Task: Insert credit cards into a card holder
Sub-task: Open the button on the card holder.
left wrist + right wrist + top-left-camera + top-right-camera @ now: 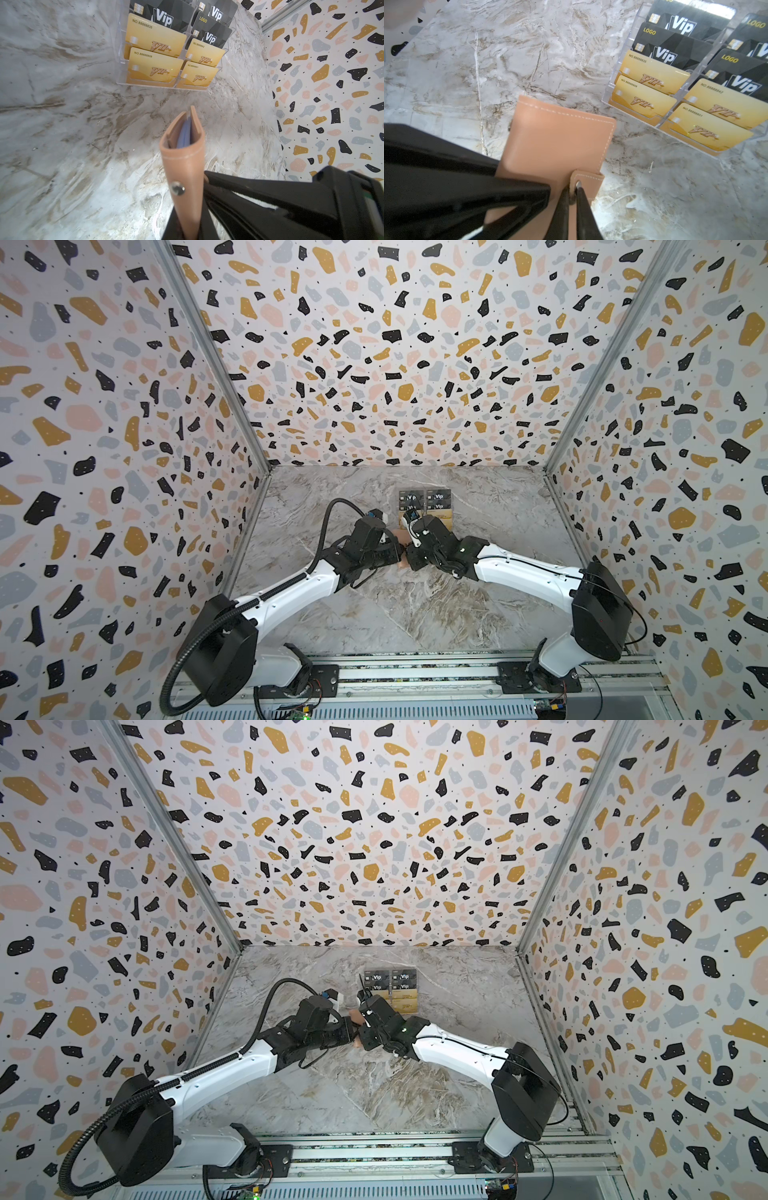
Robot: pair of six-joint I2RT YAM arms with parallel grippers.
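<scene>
- left gripper (188, 232) clamped shut on card holder (560, 141), near the front of the clear stand (607, 97)
- right gripper (572, 193) jaws pinched closed on its strap tab (588, 180)
- four credit cards (643, 104) in the stand's lower tiers

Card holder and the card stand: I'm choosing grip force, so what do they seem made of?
Card holder: matte salmon leather or imitation, by its stitched edges and soft fold. Stand: clear glossy rigid plastic, probably acrylic; gold cards show through it.
</scene>
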